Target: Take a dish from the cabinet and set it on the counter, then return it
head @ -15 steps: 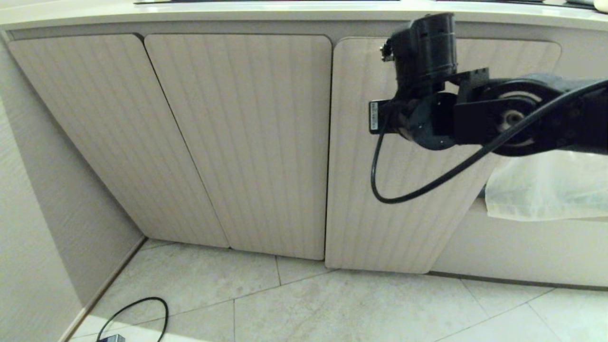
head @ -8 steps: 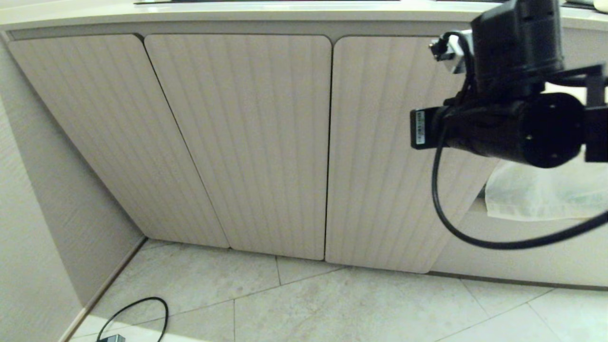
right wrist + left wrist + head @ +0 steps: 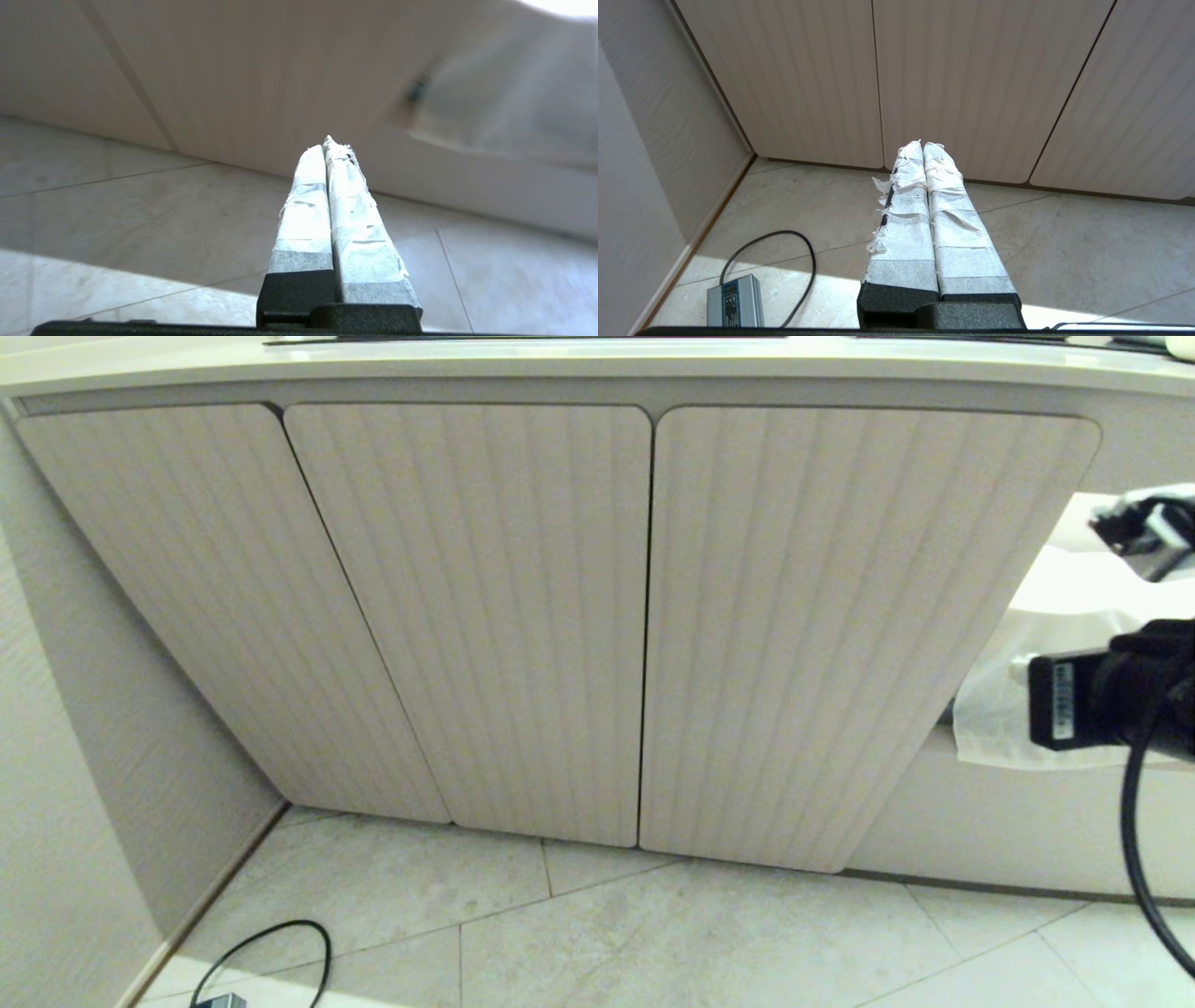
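Beige ribbed cabinet (image 3: 523, 616) doors are seen closed beneath the counter (image 3: 579, 359); no dish is visible. Both the left gripper (image 3: 923, 145) and right gripper (image 3: 328, 145) are clenched, empty.

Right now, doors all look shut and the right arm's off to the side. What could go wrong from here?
1. The right arm's cable hangs in a loose loop by the rightmost cabinet door; it could snag.
2. The translucent plastic sheet hanging beside that door could catch on the right gripper, which is shut and empty.
3. The floor cable and grey power brick could be run over if the base drives.
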